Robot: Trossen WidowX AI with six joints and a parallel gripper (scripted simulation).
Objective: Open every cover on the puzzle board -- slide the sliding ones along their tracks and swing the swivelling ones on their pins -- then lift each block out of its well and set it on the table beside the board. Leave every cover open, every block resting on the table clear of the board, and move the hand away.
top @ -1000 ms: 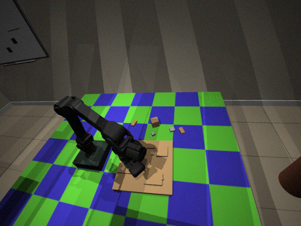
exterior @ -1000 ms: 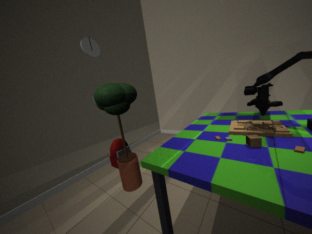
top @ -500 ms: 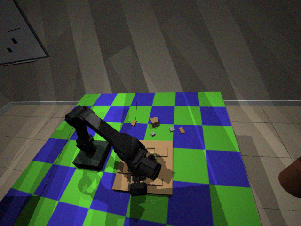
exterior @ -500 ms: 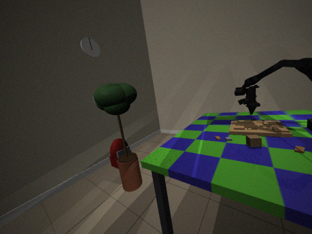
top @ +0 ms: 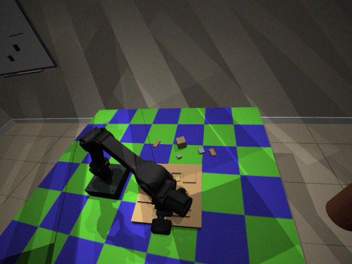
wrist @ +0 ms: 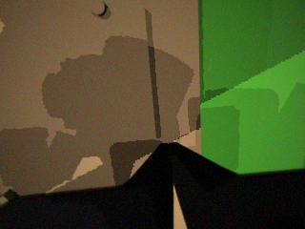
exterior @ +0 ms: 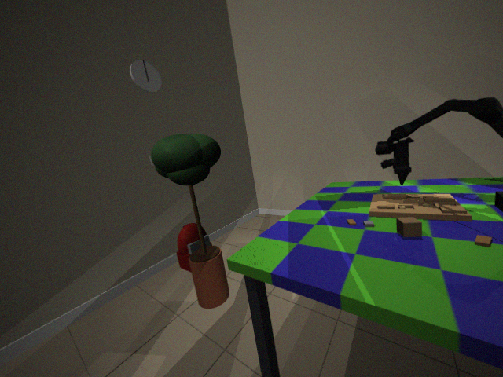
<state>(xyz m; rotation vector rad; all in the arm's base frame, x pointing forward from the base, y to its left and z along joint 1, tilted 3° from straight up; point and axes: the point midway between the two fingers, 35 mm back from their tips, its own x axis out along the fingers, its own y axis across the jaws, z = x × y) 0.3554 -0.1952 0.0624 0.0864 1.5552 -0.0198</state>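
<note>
The wooden puzzle board (top: 196,198) (exterior: 446,217) (wrist: 29,48) lies flat on the table, partly hidden by the arm in the top view. A small pale block (top: 177,178) sits in an open well toward the board's far side. A square outline is to its right; I cannot tell whether it is a cover or a recess. In the wrist view a dark round pin (wrist: 102,10) and a long narrow slot (wrist: 152,86) show on the board. My gripper (exterior: 402,182) (wrist: 169,151) is shut and empty, pointing down above the board near its edge. Its fingertips are hidden in the top view.
Beyond the board on the checkered table are a brown cube (top: 181,142) (exterior: 409,228), two small grey blocks, one nearer the board (top: 179,156) and one farther right (top: 201,150), and two flat orange pieces, left (top: 156,143) and right (top: 212,152). The arm's base stands left of the board.
</note>
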